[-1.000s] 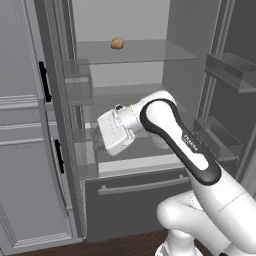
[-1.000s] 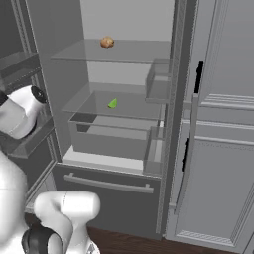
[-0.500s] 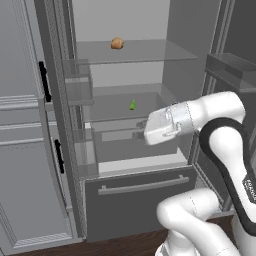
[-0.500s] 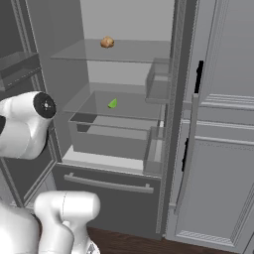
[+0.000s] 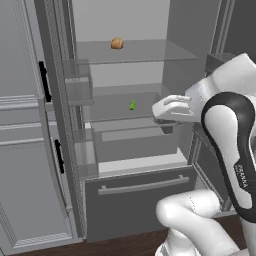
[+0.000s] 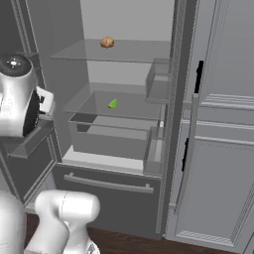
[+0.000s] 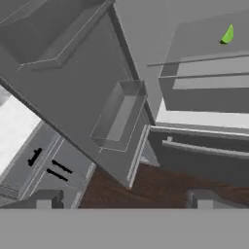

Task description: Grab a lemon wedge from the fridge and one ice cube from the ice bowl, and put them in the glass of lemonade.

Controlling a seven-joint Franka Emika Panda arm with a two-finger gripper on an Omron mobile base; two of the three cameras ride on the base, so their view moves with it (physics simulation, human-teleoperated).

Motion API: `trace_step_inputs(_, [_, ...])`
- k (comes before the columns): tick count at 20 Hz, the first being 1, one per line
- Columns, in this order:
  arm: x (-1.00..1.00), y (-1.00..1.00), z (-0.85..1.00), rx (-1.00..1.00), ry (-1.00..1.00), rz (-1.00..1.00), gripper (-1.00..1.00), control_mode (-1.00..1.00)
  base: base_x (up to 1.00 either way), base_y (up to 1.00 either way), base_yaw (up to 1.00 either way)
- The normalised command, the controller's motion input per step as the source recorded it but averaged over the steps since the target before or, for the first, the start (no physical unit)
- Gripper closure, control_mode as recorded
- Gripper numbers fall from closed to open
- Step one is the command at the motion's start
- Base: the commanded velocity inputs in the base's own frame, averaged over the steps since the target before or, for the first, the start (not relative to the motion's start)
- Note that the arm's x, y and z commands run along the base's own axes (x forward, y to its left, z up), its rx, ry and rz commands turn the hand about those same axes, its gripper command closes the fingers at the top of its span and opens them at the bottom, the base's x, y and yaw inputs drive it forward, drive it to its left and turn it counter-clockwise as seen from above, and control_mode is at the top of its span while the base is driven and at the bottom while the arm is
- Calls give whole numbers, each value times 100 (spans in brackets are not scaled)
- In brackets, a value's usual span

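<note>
On the fridge's [image 5: 140, 190] middle clear shelf the lemon wedge [image 5: 133, 105] lies alone, while the gripper [image 7: 124, 197], jaws apart and empty, points down at the floor, so reaching without re-aiming risks striking the shelf edge.

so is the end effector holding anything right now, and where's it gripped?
Nothing held. The end effector is open and empty; the tiny yellow-green lemon wedge lies on the clear fridge shelf.
</note>
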Motion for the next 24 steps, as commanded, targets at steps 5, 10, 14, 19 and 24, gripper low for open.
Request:
trace_step_inputs(5, [0, -40, -37, -49, 23, -64, -100, -100, 0, 0, 0])
trace_step_inputs(10, [-12, -13, -30, -37, 2, -36, -100, -100, 0, 0, 0])
trace_step_inputs(14, [0, -60, -2, 3, 0, -1, -100, -100, 0, 0, 0])
trace_step_inputs(19, [0, -72, -51, 2, -12, 5, -100, -100, 0, 0, 0])
trace_step_inputs(24, [0, -6, -8, 3, -2, 2, -100, -100, 0, 0, 0])
